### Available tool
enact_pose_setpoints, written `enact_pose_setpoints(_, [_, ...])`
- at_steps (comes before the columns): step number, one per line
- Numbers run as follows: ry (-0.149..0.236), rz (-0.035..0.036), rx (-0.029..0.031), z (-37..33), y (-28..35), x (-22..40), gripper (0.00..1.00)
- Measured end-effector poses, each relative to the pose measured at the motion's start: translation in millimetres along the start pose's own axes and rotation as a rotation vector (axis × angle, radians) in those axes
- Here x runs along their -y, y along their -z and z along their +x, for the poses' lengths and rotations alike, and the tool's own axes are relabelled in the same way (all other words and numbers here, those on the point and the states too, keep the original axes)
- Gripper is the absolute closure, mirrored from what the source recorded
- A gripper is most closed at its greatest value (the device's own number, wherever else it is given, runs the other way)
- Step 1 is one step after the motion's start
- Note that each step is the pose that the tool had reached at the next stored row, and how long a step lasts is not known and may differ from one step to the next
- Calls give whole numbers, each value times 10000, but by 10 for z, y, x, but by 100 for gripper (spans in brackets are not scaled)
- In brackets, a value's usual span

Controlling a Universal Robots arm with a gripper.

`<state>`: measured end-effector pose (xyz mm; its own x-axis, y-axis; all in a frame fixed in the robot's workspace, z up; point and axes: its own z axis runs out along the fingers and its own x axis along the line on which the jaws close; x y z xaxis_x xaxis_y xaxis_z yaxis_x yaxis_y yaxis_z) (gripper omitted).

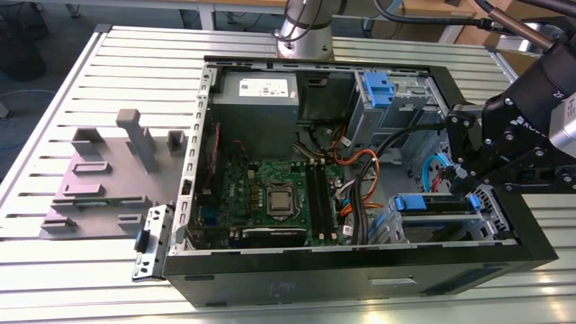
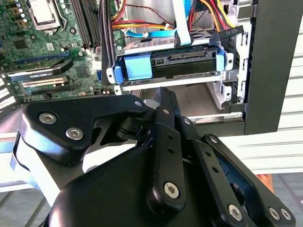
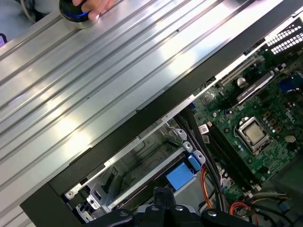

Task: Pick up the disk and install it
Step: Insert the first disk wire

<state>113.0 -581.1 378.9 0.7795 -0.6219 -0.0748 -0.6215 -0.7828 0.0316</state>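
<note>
The disk (image 2: 182,60) lies flat in the upper slot of the drive cage at the case's front corner. Its blue carrier handle (image 2: 138,67) faces the motherboard, and no cables are plugged into its end. In the exterior view the disk (image 1: 430,202) is at the lower right of the open case. The blue handle (image 3: 180,177) also shows in the first wrist view. My gripper (image 1: 461,177) hovers just outside the cage on the exterior view's right. Its fingers are shut together with nothing between them, and the gripper (image 2: 161,97) is a short way from the disk. The gripper (image 3: 161,193) points at the cage.
The open computer case (image 1: 360,273) lies on a slatted metal table (image 1: 99,270). Inside are a motherboard (image 1: 270,196), a grey power supply (image 1: 256,91) and a blue bracket (image 1: 376,88). A grey fixture (image 1: 108,175) stands on the exterior view's left. A person's hand (image 3: 92,6) rests on a round object.
</note>
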Motion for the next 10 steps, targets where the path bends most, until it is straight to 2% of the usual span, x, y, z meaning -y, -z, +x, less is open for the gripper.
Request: enact_pose_setpoints(10, [105, -7, -3, 0, -1, 0, 89])
